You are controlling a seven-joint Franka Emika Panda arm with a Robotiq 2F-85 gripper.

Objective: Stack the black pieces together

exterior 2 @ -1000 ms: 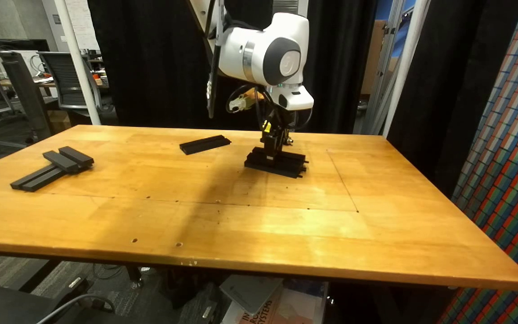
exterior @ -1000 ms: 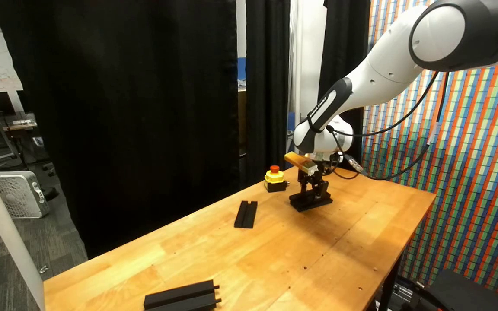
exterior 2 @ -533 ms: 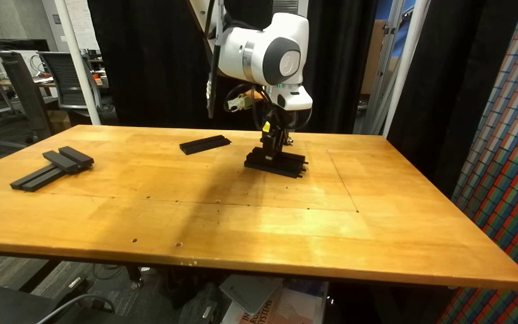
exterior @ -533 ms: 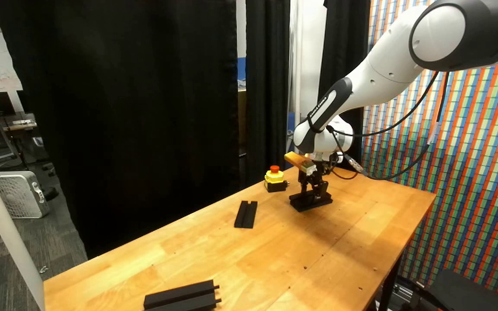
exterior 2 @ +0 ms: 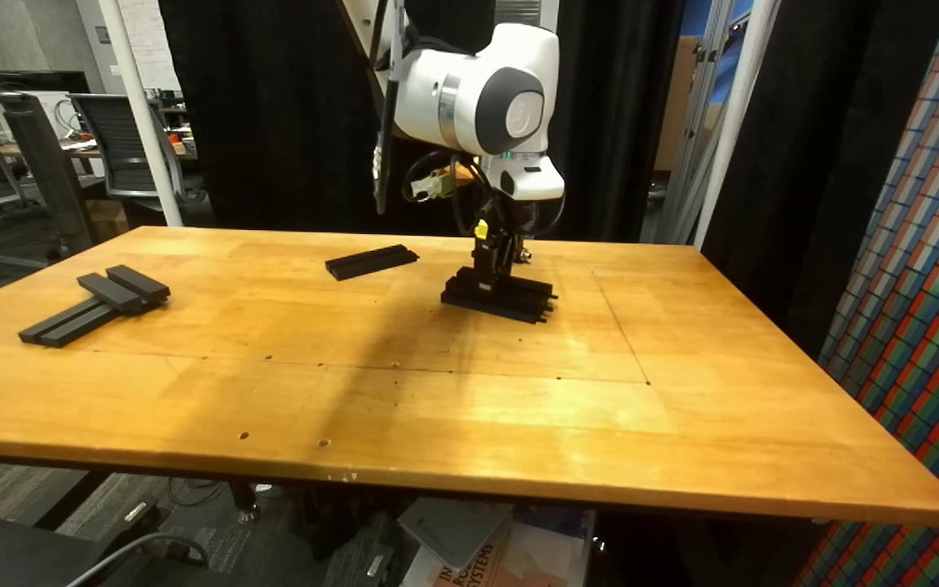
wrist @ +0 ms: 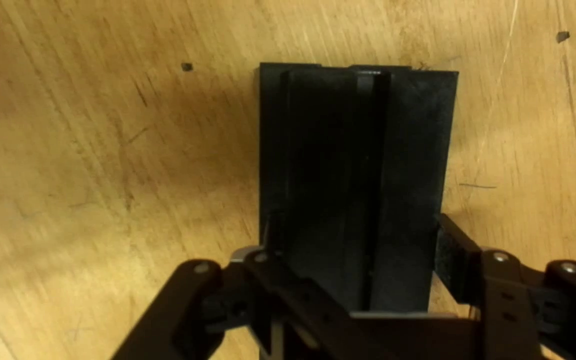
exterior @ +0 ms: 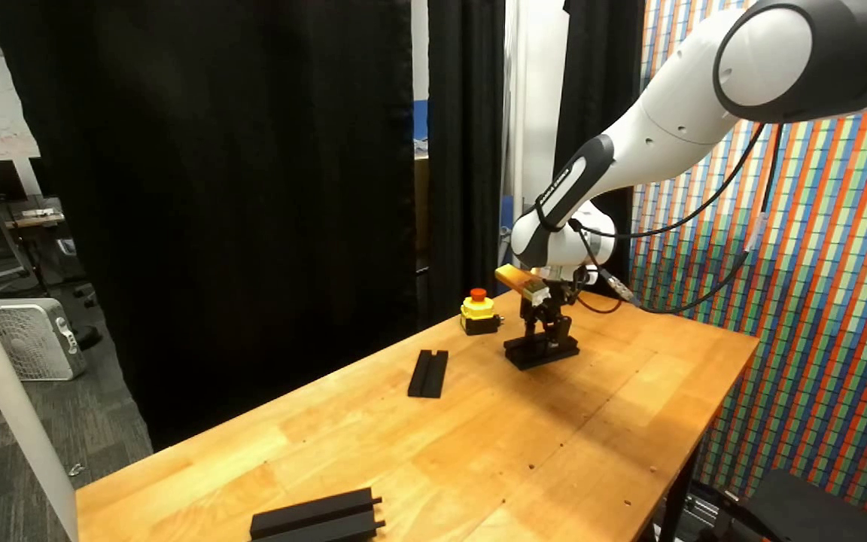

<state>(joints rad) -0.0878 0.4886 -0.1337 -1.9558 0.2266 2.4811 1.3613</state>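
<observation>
The wooden table spans the lower frame in an exterior view, its far edge near enough that a piece pushed toward it could drop off. The arm hangs from the top centre; a low swing leftward might strike the crossed pile of black pieces at left, where the top one lies askew and could slide. Just right of centre, the upper black piece lies over the lower black piece. In the wrist view the upper one sits shifted right, so letting go like this probably leaves an uneven base that tips as more weight comes. The lone black piece, upper centre, seems the likelier one to be nudged toward that far edge. The red-topped yellow button, near centre in the other exterior view, stands close enough for a sideways move to knock it. The gripper is clamped on the upper black piece, its fingers along both sides; the left one appears above the lower piece's bare strip, so opening could drag it.
</observation>
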